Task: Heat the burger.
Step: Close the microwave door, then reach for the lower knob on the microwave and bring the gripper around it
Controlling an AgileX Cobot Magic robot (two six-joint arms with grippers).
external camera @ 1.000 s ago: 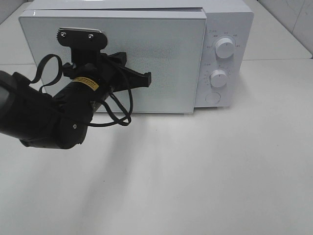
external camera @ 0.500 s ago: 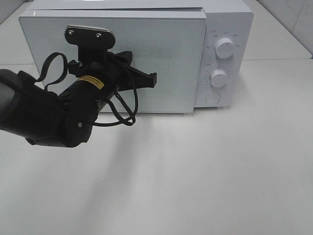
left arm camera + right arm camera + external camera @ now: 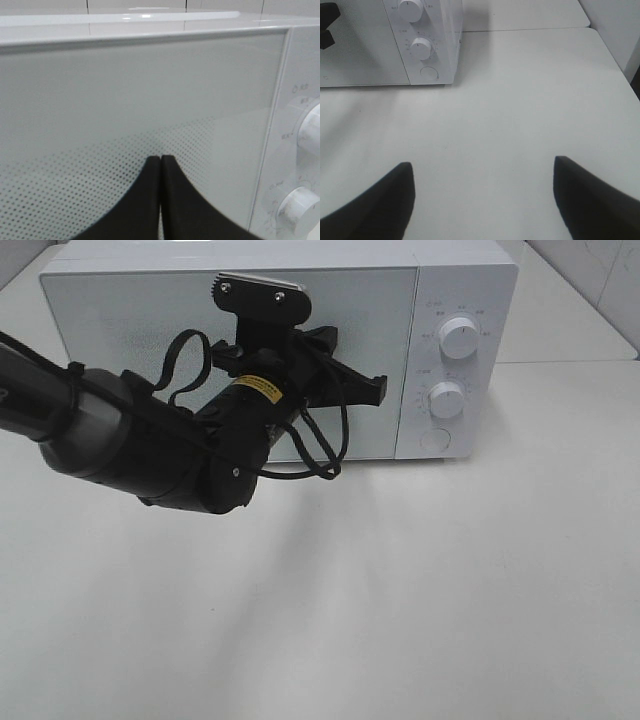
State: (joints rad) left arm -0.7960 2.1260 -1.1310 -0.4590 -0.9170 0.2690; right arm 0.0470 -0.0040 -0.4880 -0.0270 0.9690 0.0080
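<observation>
Since the microwave point(image 3: 468, 280) door point(image 3: 120, 325) sits flush, the high view's left arm point(image 3: 150, 445) across it is probably pressing it closed. Left wrist: the left gripper point(image 3: 160, 161) is pinched together, empty, near the glass. Right wrist: the right gripper point(image 3: 482, 162) gapes wide over the table point(image 3: 520, 100). The burger is unseen, probably inside.

Bright, lit evenly from above. Soft shadow on the desk point(image 3: 300, 560) below the left arm point(image 3: 150, 450). Glare along the microwave point(image 3: 145, 17) top. Right end effector point(image 3: 482, 162) out of focus.
</observation>
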